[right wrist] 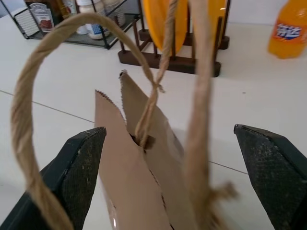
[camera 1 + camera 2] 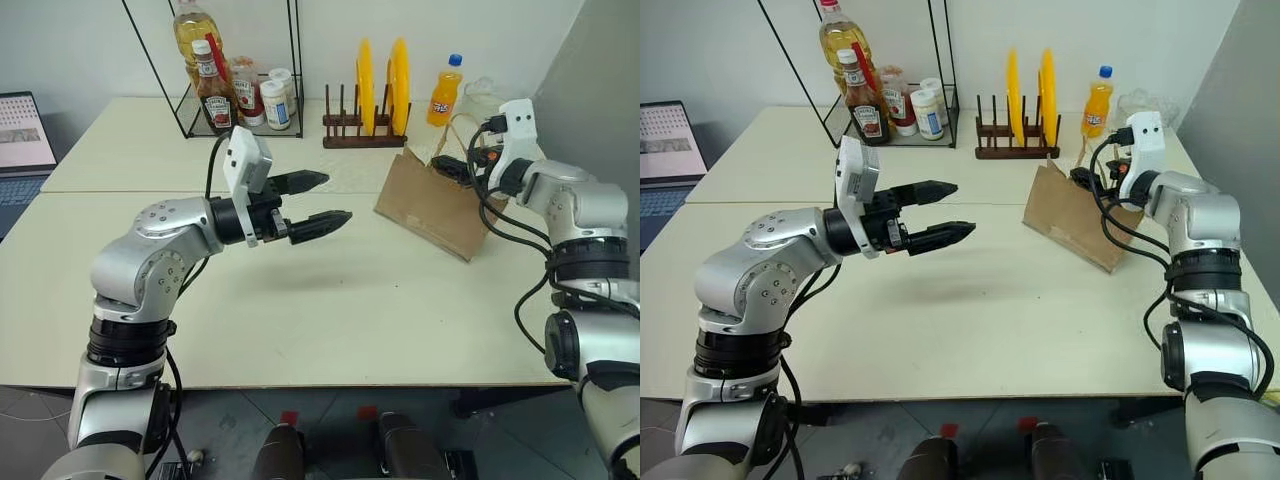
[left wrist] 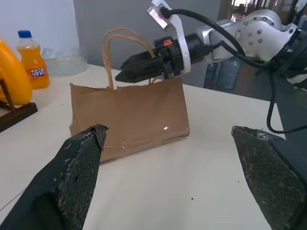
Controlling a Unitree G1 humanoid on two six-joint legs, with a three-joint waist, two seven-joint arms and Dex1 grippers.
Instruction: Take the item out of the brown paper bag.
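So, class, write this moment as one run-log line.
paper bag: on table, item inside unseen | right gripper: open, at bag handles | left gripper: open, apart from bag | step: grasp bag handles

head eyes: high, looking down over table (image 2: 330, 300) | wrist views: close, both facing brown paper bag (image 3: 129, 115)

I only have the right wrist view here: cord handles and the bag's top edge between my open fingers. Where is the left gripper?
Observer: The left gripper hovers open above the table, away from the brown paper bag, pointing toward it.
Operator: Is the bag upright?
Observer: It stands leaning on the table; the right gripper is at its handles, holding nothing.
Operator: See what's inside?
Observer: No, the contents are hidden. An orange soda bottle stands behind the bag.
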